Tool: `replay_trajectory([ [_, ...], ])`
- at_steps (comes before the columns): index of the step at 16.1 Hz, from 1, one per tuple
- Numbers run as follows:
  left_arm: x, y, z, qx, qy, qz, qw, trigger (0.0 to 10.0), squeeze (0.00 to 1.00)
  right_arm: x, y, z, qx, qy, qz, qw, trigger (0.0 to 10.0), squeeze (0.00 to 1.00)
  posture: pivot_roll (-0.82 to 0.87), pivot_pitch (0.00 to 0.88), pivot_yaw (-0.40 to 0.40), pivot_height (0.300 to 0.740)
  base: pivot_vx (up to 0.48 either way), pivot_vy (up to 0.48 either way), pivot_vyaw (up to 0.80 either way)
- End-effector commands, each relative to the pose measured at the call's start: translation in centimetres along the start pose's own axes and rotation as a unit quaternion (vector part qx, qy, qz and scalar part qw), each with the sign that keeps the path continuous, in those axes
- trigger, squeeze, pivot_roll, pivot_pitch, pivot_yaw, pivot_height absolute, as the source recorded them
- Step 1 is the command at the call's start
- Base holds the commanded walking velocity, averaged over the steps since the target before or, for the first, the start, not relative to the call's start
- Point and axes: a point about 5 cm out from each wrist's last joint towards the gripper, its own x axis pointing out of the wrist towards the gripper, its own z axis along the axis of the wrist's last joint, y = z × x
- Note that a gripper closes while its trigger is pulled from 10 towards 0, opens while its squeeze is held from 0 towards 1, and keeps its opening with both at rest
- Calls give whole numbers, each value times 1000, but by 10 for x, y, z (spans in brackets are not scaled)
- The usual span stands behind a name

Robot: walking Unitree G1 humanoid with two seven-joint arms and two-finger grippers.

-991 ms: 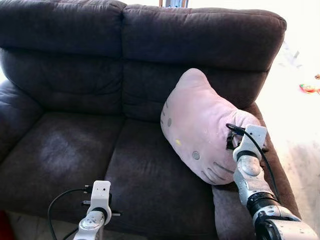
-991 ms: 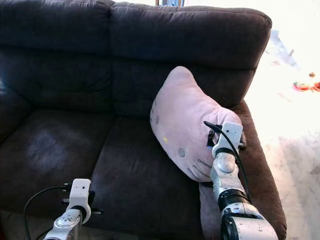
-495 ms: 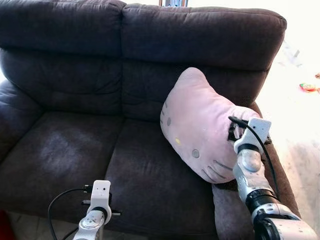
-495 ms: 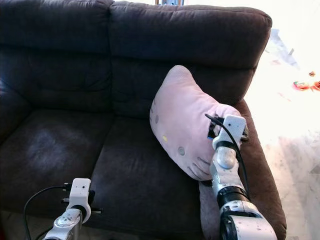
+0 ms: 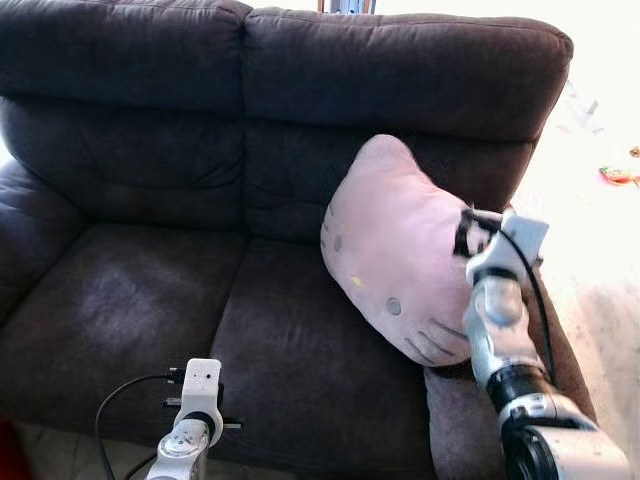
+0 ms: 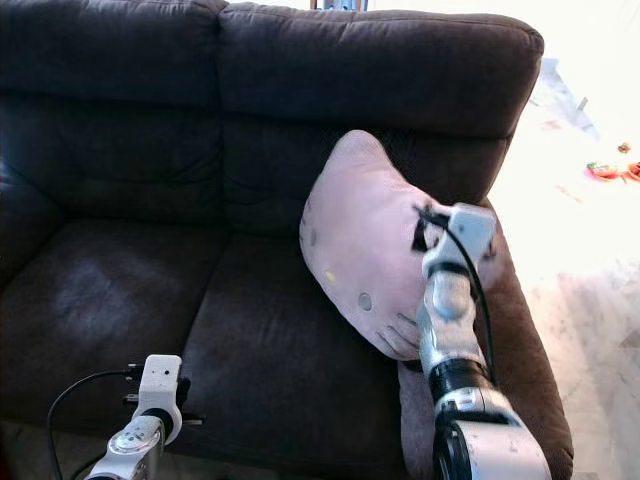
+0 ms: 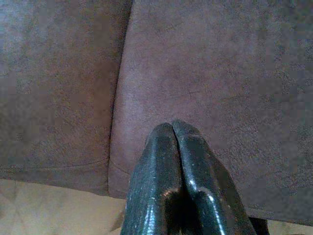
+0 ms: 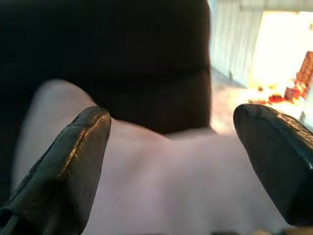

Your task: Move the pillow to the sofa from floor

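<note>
The pink cat-face pillow (image 5: 395, 250) stands tilted on the right seat of the dark brown sofa (image 5: 150, 300), leaning on the backrest and the right armrest. My right gripper (image 8: 173, 117) is open at the pillow's upper right edge; its fingers (image 8: 80, 156) straddle pink fabric (image 8: 161, 186) without pinching it. In the eye views that wrist (image 5: 497, 240) sits against the pillow's right side. My left gripper (image 7: 172, 128) is shut and empty, held low at the sofa's front edge (image 5: 200, 392).
The left seat cushion (image 5: 110, 310) is bare. The right armrest (image 5: 470, 420) lies under my right arm. Bright floor (image 5: 600, 250) with small coloured items (image 5: 618, 177) lies right of the sofa.
My right wrist has risen along the pillow's right edge toward the backrest. The pillow has stayed in place on the seat. The left arm has not moved.
</note>
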Motion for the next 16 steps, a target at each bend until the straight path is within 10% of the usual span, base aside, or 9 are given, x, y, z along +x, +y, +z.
replay_trajectory([
  [1, 0, 3, -2, -3, 4, 6, 1000, 10000, 0, 3, 2, 9, -4, -20, 2, 1000, 10000, 992, 74, 105, -31, 740, 0, 0, 0],
  [2, 0, 2, -1, -4, 3, 7, 1000, 10000, 0, 4, 3, 15, -6, -36, 5, 999, 10000, 0, 73, 108, -33, 740, 0, 0, 0],
  [10, -1, 4, 0, -6, -6, 16, 1000, 10000, 0, 2, 14, 28, 3, -63, 37, 997, 10000, 0, 70, 117, -37, 740, 0, 0, 0],
  [16, 0, 15, 22, 7, -82, 70, 994, 10000, 0, -31, 45, 14, 36, -62, 228, 971, 10000, 0, 65, 122, -36, 740, 0, 0, 0],
])
